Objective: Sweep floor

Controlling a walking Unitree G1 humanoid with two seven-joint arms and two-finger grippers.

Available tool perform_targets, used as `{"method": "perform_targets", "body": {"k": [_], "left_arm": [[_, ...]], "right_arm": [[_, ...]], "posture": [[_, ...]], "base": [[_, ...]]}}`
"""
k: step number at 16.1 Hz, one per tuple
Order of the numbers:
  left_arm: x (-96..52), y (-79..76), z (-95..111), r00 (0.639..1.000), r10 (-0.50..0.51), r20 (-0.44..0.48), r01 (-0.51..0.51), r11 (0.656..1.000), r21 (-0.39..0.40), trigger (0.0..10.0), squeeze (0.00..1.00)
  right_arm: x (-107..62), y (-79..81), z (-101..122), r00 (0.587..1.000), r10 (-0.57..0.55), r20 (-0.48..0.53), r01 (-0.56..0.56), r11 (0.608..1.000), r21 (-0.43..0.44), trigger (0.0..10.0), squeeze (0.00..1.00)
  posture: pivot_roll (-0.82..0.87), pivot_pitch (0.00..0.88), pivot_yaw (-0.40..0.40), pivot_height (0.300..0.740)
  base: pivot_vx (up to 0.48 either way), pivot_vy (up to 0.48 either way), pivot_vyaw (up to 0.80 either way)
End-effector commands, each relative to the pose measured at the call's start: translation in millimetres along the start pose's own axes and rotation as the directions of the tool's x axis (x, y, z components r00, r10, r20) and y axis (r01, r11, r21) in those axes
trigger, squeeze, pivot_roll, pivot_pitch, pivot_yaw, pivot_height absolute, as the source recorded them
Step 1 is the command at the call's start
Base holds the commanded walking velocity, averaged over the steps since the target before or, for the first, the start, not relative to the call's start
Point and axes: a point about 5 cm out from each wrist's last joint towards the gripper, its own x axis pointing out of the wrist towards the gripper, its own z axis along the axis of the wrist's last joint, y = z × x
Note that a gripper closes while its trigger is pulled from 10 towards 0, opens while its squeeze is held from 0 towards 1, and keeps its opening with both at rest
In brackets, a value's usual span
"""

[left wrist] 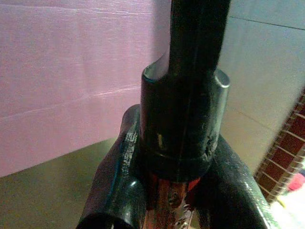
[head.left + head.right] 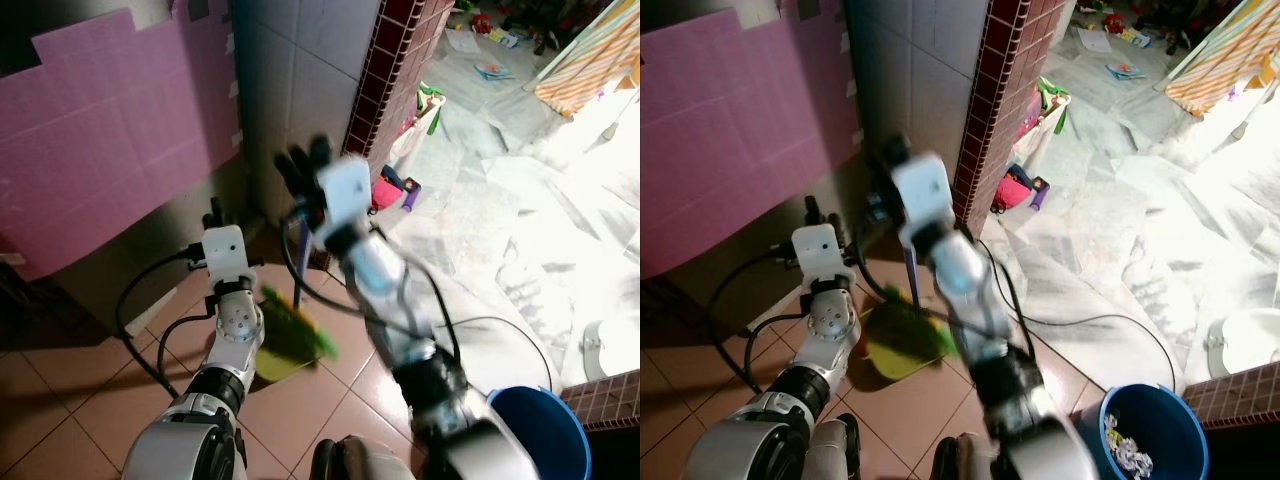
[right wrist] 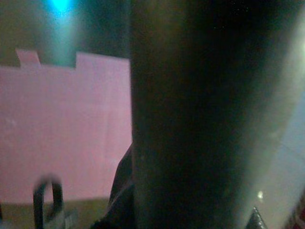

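A green broom head (image 2: pixel 297 325) and a yellow-green dustpan (image 2: pixel 895 345) lie on the brown tiled floor between my two arms. A bluish handle (image 2: pixel 300 250) rises from them toward my right gripper (image 2: pixel 303 165). That gripper is raised, motion-blurred, and shut on the handle, which is a dark pole (image 3: pixel 190 124) close up in the right wrist view. My left gripper (image 2: pixel 213 214) points at the pink wall. In the left wrist view its fingers (image 1: pixel 119 181) are shut on a black handle (image 1: pixel 183 95) with a collar.
A blue bucket (image 2: pixel 1150 435) holding crumpled paper stands at the near right. A brick-red tiled pillar (image 2: pixel 395 70) and a pink wall panel (image 2: pixel 110 130) close off the corner ahead. Toys (image 2: pixel 395 190) lie by the pillar. A black cable (image 2: pixel 1090 320) trails over the pale marble floor.
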Motion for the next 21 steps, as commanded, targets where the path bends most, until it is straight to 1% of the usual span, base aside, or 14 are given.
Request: {"method": "perform_targets", "body": {"k": [1, 2, 5, 6, 8, 9, 11, 12, 13, 14, 15, 16, 20, 21], "left_arm": [[-20.2, -7.1, -28.0, 0.985, -0.045, -0.169, 0.047, 0.999, 0.009, 10.0, 0.00], [-21.9, -9.7, -29.0, 0.982, -0.061, -0.177, 0.063, 0.998, 0.004, 10.0, 0.00], [-21.5, -14.1, -28.1, 0.979, -0.091, -0.183, 0.091, 0.996, -0.006, 10.0, 0.00], [-20.6, -16.1, -27.0, 0.978, -0.100, -0.185, 0.099, 0.995, -0.013, 10.0, 0.00], [-19.1, -20.3, -25.3, 0.973, -0.120, -0.199, 0.116, 0.993, -0.032, 10.0, 0.00], [-18.0, -20.7, -25.0, 0.968, -0.136, -0.210, 0.129, 0.991, -0.047, 10.0, 0.00], [-15.2, -17.7, -20.3, 0.975, -0.128, -0.183, 0.121, 0.991, -0.049, 10.0, 0.00], [-14.2, -15.4, -17.4, 0.978, -0.115, -0.171, 0.106, 0.992, -0.064, 10.0, 0.00], [-14.3, -13.4, -15.0, 0.981, -0.110, -0.161, 0.098, 0.992, -0.076, 10.0, 0.00], [-15.0, -12.0, -13.5, 0.982, -0.105, -0.155, 0.092, 0.992, -0.089, 10.0, 0.00], [-17.0, -11.8, -12.9, 0.982, -0.107, -0.158, 0.089, 0.989, -0.117, 10.0, 0.00], [-19.8, -9.8, -13.0, 0.982, -0.109, -0.157, 0.090, 0.989, -0.121, 10.0, 0.00], [-20.7, -6.6, -15.8, 0.978, -0.114, -0.174, 0.093, 0.988, -0.122, 10.0, 0.00], [-20.6, -6.5, -14.8, 0.977, -0.117, -0.178, 0.096, 0.988, -0.124, 10.0, 0.00]], "right_arm": [[15.1, -5.1, 31.7, 0.992, 0.026, 0.122, -0.026, 1.000, -0.004, 10.0, 0.00], [23.0, -9.7, 47.2, 0.985, 0.070, 0.161, -0.067, 0.998, -0.019, 10.0, 0.00], [31.1, -18.8, 64.0, 0.971, 0.099, 0.219, -0.088, 0.994, -0.057, 10.0, 0.00], [31.5, -20.2, 63.3, 0.966, 0.118, 0.229, -0.101, 0.991, -0.084, 10.0, 0.00], [27.2, -22.9, 44.2, 0.971, 0.146, 0.190, -0.124, 0.985, -0.124, 10.0, 0.00], [22.6, -21.2, 28.2, 0.975, 0.166, 0.145, -0.139, 0.974, -0.180, 10.0, 0.00], [13.9, -19.2, -3.0, 0.990, 0.141, 0.029, -0.130, 0.962, -0.242, 10.0, 0.00], [8.9, -16.6, -19.1, 0.992, 0.125, -0.036, -0.130, 0.963, -0.236, 10.0, 0.00], [4.0, -12.0, -31.3, 0.988, 0.135, -0.074, -0.147, 0.969, -0.201, 10.0, 0.00], [1.0, -8.0, -36.4, 0.987, 0.143, -0.070, -0.153, 0.972, -0.178, 10.0, 0.00], [-2.7, -3.2, -44.8, 0.985, 0.145, -0.098, -0.157, 0.978, -0.134, 10.0, 0.00], [-8.3, 3.9, -57.4, 0.982, 0.134, -0.135, -0.140, 0.989, -0.042, 10.0, 0.00], [-23.0, 16.2, -73.1, 0.975, 0.139, -0.172, -0.128, 0.989, 0.070, 10.0, 0.00], [-26.9, 16.7, -76.1, 0.974, 0.139, -0.177, -0.119, 0.986, 0.116, 10.0, 0.00]], "posture": [[-0.11, 0.186, -0.144, 0.740], [-0.11, 0.182, -0.142, 0.740], [-0.11, 0.176, -0.138, 0.740], [-0.10, 0.178, -0.139, 0.740], [-0.08, 0.181, -0.140, 0.740], [-0.07, 0.180, -0.141, 0.740], [-0.05, 0.178, -0.140, 0.740], [-0.04, 0.179, -0.138, 0.740], [-0.02, 0.178, -0.135, 0.740], [-0.02, 0.178, -0.133, 0.740], [-0.01, 0.176, -0.132, 0.740], [0.00, 0.168, -0.130, 0.740], [0.00, 0.152, -0.121, 0.740], [-0.01, 0.142, -0.117, 0.740]], "base": [[0.000, 0.000, 0.00], [0.000, 0.000, 0.00], [0.000, 0.000, 0.00], [0.000, 0.000, 0.00], [0.000, 0.000, 0.00], [0.000, 0.000, 0.00], [0.000, 0.000, 0.00], [0.000, 0.000, 0.00], [0.000, 0.000, 0.00], [0.000, 0.000, 0.00], [0.000, 0.000, 0.00], [0.000, 0.000, 0.00], [0.000, 0.000, 0.00], [0.000, 0.000, 0.00]]}}
